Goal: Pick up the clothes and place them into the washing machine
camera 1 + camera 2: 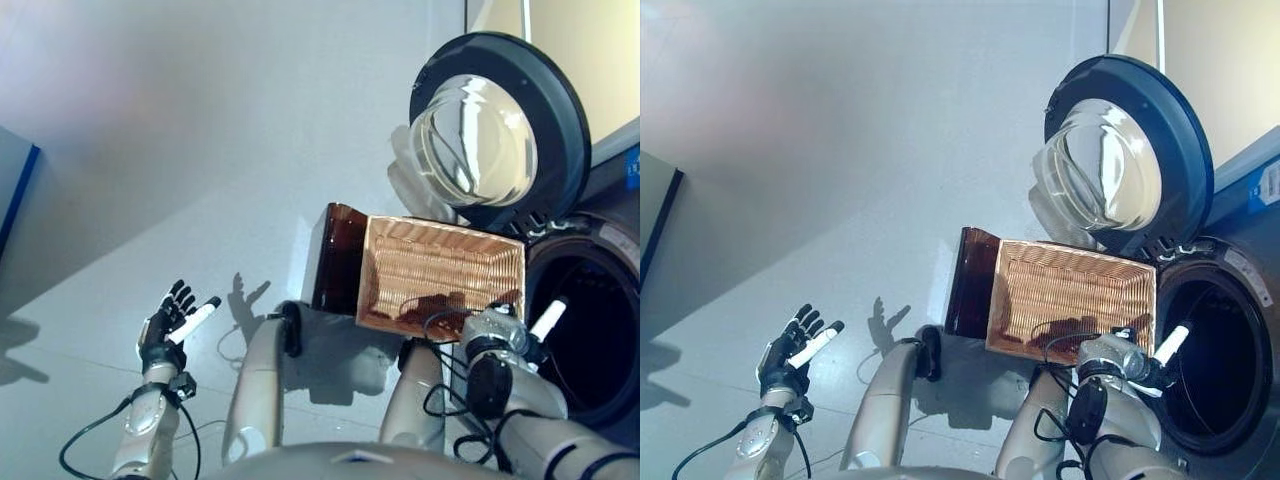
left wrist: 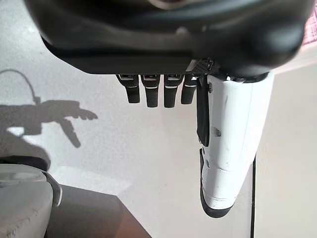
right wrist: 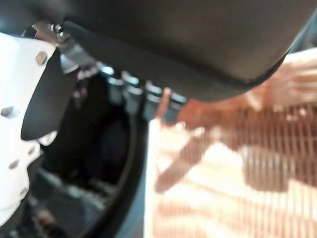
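The shallow wicker basket [image 1: 440, 270] rests on the low dark brown box [image 1: 335, 260] beside the washing machine, and its inside shows bare wicker. The machine's round door [image 1: 500, 130] stands open above the dark drum opening [image 1: 590, 330]. My right hand [image 1: 495, 330] is open and holds nothing. It hovers at the basket's near corner, next to the drum opening, with its white-covered thumb pointing toward the drum. In the right wrist view its fingers [image 3: 148, 99] are straight between the drum [image 3: 94, 148] and the basket [image 3: 237, 173]. My left hand [image 1: 165, 325] is open and empty over the floor, far left of the basket.
A grey floor [image 1: 200, 150] spreads to the left of the box. A blue-edged panel [image 1: 15, 190] stands at the far left. The open door stands just beyond the basket's far right corner.
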`<state>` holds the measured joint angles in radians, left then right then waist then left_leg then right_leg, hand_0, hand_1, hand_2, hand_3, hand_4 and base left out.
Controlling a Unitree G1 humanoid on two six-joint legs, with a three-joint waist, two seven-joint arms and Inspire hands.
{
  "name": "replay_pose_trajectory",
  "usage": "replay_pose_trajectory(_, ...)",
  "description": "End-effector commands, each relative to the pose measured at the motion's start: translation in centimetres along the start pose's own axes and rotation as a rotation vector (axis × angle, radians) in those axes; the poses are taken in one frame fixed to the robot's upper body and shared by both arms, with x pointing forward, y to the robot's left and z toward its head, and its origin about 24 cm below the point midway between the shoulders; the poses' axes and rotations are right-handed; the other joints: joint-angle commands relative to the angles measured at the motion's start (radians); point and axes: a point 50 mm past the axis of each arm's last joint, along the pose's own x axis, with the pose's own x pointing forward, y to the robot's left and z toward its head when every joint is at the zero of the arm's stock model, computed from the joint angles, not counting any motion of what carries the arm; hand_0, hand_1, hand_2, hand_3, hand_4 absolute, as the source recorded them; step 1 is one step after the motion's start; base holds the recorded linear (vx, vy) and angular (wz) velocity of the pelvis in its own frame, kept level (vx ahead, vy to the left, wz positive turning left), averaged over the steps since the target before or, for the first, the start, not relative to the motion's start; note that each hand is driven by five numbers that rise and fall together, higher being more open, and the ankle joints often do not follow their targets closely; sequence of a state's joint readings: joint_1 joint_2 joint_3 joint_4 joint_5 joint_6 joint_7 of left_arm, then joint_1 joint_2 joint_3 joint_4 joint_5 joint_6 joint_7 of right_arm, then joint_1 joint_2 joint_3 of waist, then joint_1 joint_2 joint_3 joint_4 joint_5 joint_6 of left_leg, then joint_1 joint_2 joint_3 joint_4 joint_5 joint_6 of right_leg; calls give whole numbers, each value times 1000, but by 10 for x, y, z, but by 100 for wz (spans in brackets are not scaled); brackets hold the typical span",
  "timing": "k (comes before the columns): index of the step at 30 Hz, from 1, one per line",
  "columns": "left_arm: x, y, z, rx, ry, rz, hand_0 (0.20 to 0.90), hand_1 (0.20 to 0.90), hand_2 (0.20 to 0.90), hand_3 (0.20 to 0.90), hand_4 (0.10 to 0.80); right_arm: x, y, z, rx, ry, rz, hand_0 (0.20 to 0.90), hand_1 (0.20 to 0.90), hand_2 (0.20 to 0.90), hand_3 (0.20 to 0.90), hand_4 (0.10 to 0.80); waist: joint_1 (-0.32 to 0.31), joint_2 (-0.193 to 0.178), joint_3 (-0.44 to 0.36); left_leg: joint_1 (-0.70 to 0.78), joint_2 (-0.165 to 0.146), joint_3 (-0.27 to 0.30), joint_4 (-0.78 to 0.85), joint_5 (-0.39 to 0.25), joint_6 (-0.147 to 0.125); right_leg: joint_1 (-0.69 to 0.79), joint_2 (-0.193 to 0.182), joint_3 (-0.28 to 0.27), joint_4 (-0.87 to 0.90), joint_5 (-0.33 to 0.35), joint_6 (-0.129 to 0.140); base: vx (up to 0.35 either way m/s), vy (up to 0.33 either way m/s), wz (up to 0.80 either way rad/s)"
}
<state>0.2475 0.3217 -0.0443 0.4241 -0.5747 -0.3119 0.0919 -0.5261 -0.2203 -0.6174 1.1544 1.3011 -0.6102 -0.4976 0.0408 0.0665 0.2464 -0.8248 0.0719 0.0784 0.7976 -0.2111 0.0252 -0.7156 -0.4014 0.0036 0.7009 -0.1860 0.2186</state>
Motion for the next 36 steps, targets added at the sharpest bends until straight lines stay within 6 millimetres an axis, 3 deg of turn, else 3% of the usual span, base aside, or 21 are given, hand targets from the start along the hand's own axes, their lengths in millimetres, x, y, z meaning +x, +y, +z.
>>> replay_pose_trajectory(1,4,14,35,-25,-193,57,900,900,900,900,800,5,9,23,-31,-129,123,900,900,900,900,800,3,-19,-39,64,16,-35,-35,-27,-84,17,-1,11,-168,195,-26,34,4,-2)
replay_pose_trajectory(9,5,13,33,-40,-194,74,900,900,900,900,800,-6,1,1,-229,-98,233,900,900,900,900,800,-2,-50,-38,148,13,-29,-146,17,-99,125,7,-24,-318,252,-23,43,-30,-4)
replay_pose_trajectory(14,7,9,30,-65,-187,71,900,900,900,900,800,-9,-23,-18,-319,-11,280,900,900,900,900,800,-5,-78,-44,249,9,-36,-278,73,-112,241,16,-54,-460,305,-20,90,-67,-1)
replay_pose_trajectory(22,8,8,19,-57,-143,72,900,900,900,900,800,-4,-38,-13,-495,-13,353,900,900,900,900,800,-18,-100,-54,372,10,-39,-413,132,-118,359,16,-87,-564,346,-13,81,-41,2)
replay_pose_trajectory(25,8,6,13,-25,-116,49,900,900,900,900,800,1,-43,-11,-764,-18,447,900,900,900,900,800,-14,-105,-62,452,24,-45,-487,163,-127,427,31,-110,-596,347,-11,116,-50,-8)
replay_pose_trajectory(28,7,7,8,-26,-95,51,900,900,900,900,800,2,-47,-11,-862,-19,484,900,900,900,900,800,-14,-106,-66,498,33,-47,-534,183,-133,460,44,-121,-614,348,-10,99,-41,4)
replay_pose_trajectory(29,6,7,0,-10,-60,48,900,900,900,900,800,7,-57,-9,-1062,-24,526,900,900,900,900,800,-9,-107,-76,543,44,-46,-581,195,-139,493,61,-129,-630,346,-10,106,-38,-1)
replay_pose_trajectory(32,5,6,-8,14,-21,27,900,900,900,900,800,15,-69,-1,-1362,-60,567,900,900,900,900,800,-9,-111,-97,603,54,-50,-661,234,-145,529,75,-144,-664,356,-9,114,-45,5)
replay_pose_trajectory(36,3,6,-17,31,18,27,900,900,900,900,800,21,-83,10,-1451,-61,548,900,900,900,900,800,-12,-113,-121,656,67,-43,-721,256,-148,567,91,-158,-695,359,-7,99,-26,-1)
